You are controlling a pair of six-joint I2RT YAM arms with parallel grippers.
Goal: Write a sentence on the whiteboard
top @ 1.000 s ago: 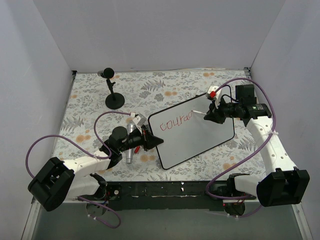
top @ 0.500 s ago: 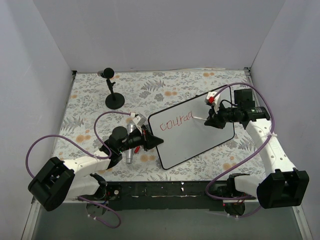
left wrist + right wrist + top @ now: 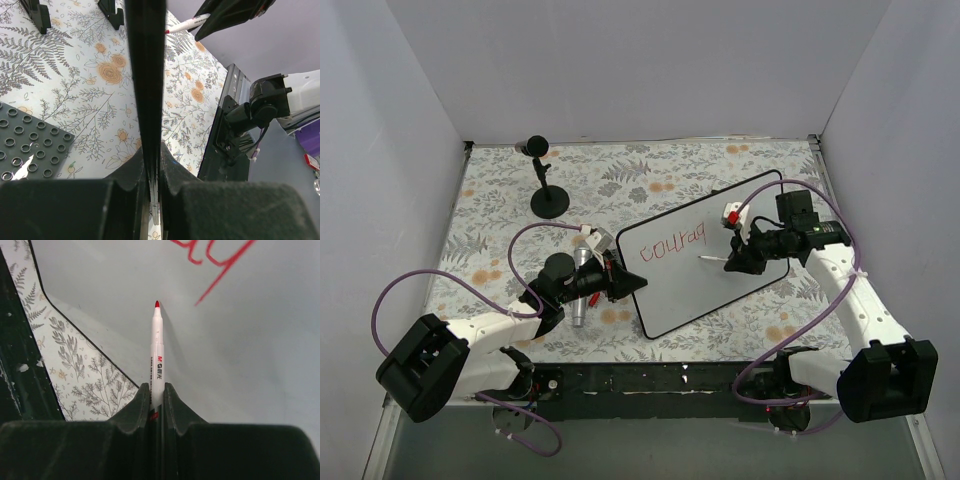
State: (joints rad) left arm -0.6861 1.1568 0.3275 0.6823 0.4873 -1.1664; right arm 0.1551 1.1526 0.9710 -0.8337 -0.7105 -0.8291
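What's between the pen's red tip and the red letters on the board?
Only bare whiteboard. In the right wrist view, the pen tip sits apart from the letters, nothing drawn between.

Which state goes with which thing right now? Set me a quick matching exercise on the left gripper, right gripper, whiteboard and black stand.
Things:
1 left gripper
2 right gripper
3 whiteboard
4 black stand

States:
A standing apart at the far left
B shut on the red-tipped marker
C bears red letters
D clamped on the whiteboard's edge

Pairs: 1-D, 2-B, 3-C, 4-A
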